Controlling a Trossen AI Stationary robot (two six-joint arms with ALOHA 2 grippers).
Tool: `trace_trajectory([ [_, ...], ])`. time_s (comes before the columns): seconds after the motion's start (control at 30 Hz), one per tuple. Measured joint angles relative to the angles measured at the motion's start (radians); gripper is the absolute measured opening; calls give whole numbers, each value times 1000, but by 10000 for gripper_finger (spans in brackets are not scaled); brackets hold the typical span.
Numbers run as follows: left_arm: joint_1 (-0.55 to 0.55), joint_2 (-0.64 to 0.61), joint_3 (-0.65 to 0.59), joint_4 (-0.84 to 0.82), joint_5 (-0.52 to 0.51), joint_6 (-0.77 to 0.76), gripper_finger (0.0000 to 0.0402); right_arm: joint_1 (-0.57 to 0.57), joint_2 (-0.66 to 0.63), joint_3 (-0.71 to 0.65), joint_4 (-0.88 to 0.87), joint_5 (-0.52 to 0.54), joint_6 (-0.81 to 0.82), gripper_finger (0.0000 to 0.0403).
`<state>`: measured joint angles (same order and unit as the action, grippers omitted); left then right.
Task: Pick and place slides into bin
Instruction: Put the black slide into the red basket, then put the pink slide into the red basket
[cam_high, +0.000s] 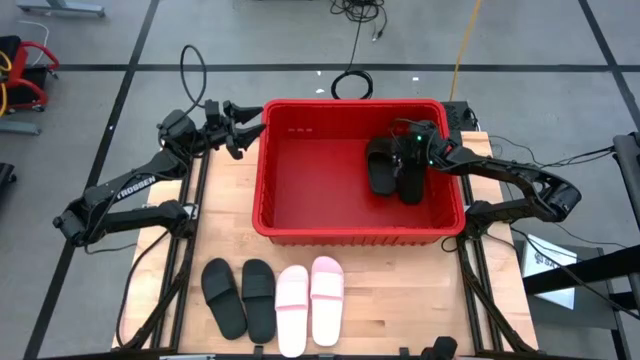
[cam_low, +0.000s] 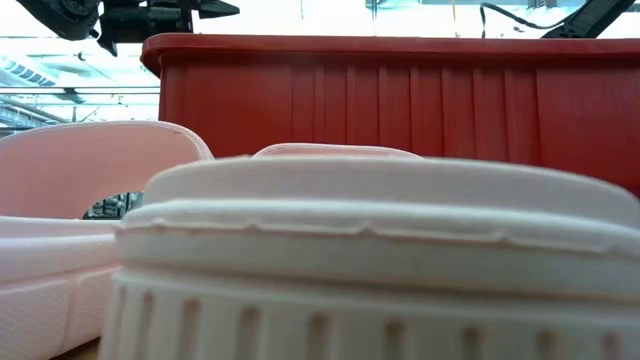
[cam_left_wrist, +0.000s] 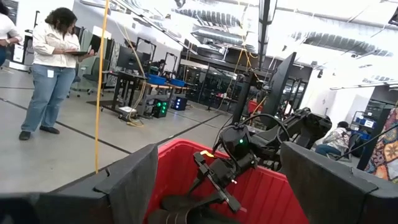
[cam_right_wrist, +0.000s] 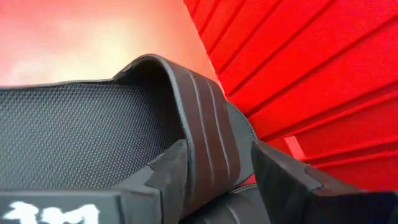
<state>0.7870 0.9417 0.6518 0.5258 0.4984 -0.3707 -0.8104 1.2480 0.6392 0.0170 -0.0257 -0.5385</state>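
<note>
The red bin (cam_high: 262, 185) stands mid-table. Two black slides (cam_high: 383, 165) (cam_high: 411, 186) lie inside it near its right wall. My right gripper (cam_high: 405, 152) (cam_right_wrist: 219, 149) reaches down into the bin, open, with one black slide's strap (cam_right_wrist: 208, 134) between its fingers. My left gripper (cam_high: 247, 125) (cam_left_wrist: 214, 186) hangs open over the bin's far left corner, holding nothing. Two more black slides (cam_high: 240, 297) and two pale pink slides (cam_high: 309, 303) rest sole-down on the table in front of the bin. My right gripper's fingers stand on either side of the black slide's strap, slanting down from the table's right. A gap shows beside one finger (cam_right_wrist: 280, 177). The other finger (cam_right_wrist: 165, 174) lies close against the strap's side (cam_right_wrist: 194, 163), and I cannot tell whether it touches.
The bin's left half is bare red floor (cam_high: 310, 180). In the low view the pink slides (cam_low: 350, 260) fill the foreground with the bin wall (cam_low: 400, 100) behind. Cables lie on the floor beyond the table's far edge (cam_high: 350, 85). A person (cam_left_wrist: 53, 68) stands in the room.
</note>
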Motion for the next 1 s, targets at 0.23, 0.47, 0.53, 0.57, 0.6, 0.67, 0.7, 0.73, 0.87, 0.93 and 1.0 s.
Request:
trace_trajectory([
  [0.23, 0, 0, 0, -1, 0, -1, 340, 0, 0, 0, -26, -2, 111, 182],
  [0.47, 0, 0, 0, -2, 0, -1, 340, 1, -5, 0, -79, -203, 181, 177],
  [0.53, 0, 0, 0, -4, 0, -1, 340, 1, -11, 0, -97, -205, 171, 178],
  [0.57, -1, 0, 0, -6, 0, -1, 340, 1, -15, 0, -108, -197, 162, 180],
  [0.6, -3, 0, 0, -8, 0, -1, 340, 1, -21, 0, -118, -179, 159, 180],
  [0.67, -5, 0, 0, -8, 0, -1, 340, 0, -34, 0, -122, -154, 156, 180],
  [0.7, -6, 0, 0, -8, 0, -1, 340, 0, -42, 0, -122, -155, 156, 179],
  [0.73, -9, 0, 0, -10, 0, 0, 340, 0, -51, 0, -121, -156, 159, 178],
  [0.87, -15, 0, 0, -29, 0, 6, 340, 0, -94, 0, -120, -158, 169, 174],
  [0.93, -15, 0, 0, -29, 0, 6, 340, 0, -119, 0, -117, -158, 172, 174],
  [1.0, -15, 0, 0, -29, 0, 7, 340, 0, -143, 0, -96, -158, 179, 175],
])
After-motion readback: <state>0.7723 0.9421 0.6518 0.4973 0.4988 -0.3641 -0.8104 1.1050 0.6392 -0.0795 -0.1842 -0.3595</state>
